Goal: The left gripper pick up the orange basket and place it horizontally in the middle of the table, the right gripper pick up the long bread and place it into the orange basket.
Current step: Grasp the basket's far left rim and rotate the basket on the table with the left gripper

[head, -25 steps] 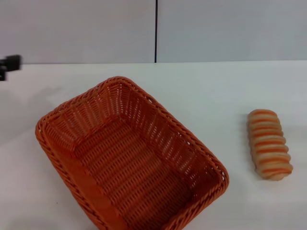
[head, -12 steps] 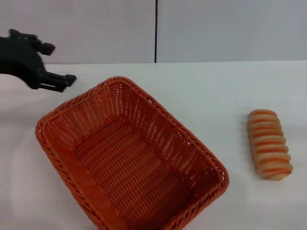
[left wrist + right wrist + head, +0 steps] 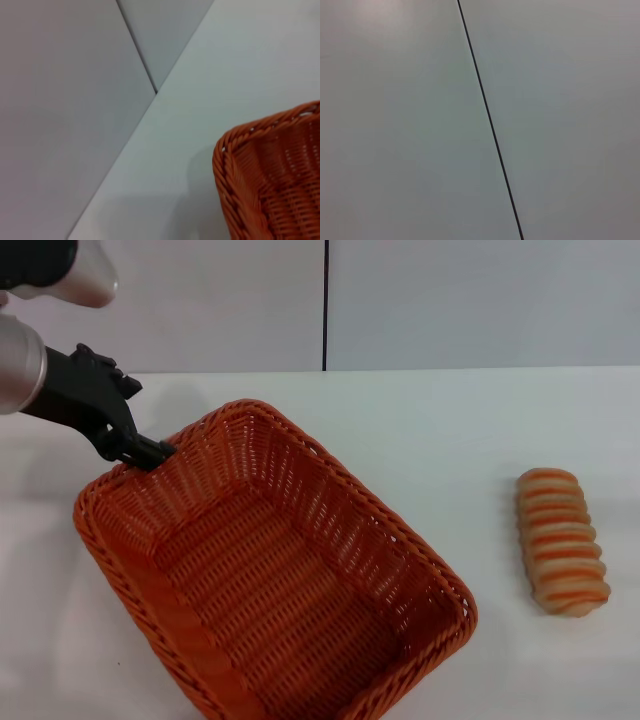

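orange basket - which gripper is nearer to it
Left. The left gripper is at the orange basket's far left rim; the right gripper is out of view.

orange basket (image 3: 270, 570): woven wicker-style strands, braided rim, ribbed and rough, slight sheen. Worktop (image 3: 450, 440) under it: smooth, matt white. Left pincer (image 3: 140, 452) at basket's far-left rim: matt black, plastic-looking; arm behind it smooth satin silver-grey metal. Long bread (image 3: 560, 540) right of basket: ridged matt crust, tan/orange stripes. Wall behind worktop: smooth matt grey panels.
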`<state>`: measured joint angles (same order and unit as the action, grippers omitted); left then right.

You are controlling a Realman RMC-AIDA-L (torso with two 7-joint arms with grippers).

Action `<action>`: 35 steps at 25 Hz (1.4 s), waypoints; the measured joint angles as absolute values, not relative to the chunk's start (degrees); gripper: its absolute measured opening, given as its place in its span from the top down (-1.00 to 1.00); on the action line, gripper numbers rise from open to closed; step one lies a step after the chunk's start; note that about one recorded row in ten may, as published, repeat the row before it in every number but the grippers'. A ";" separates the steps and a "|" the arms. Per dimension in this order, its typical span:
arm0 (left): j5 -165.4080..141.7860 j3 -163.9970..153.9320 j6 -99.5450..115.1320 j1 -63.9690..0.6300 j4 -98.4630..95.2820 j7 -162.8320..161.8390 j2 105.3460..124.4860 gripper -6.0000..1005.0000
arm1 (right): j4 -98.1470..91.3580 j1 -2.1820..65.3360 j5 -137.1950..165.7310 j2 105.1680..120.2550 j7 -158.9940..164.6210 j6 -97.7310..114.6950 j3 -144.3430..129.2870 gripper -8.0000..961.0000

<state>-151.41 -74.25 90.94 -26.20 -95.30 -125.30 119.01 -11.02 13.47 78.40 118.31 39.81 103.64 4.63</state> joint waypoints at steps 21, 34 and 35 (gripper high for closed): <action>-154.17 -86.44 89.08 -29.95 -85.34 -132.64 119.09 -0.39 | -12.48 13.86 78.40 117.88 41.57 103.60 4.66 -0.72; -157.56 -90.12 88.97 -30.06 -85.03 -133.84 119.09 -0.33 | -12.66 14.00 78.40 118.13 41.56 103.73 4.74 -0.72; -157.96 -91.00 88.93 -30.06 -84.96 -133.88 119.09 -0.24 | -12.66 14.18 78.40 118.18 41.53 103.78 4.95 -0.72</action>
<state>-157.96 -91.00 88.93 -30.06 -84.96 -133.88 119.09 -12.66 14.18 78.40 118.18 41.53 103.78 4.95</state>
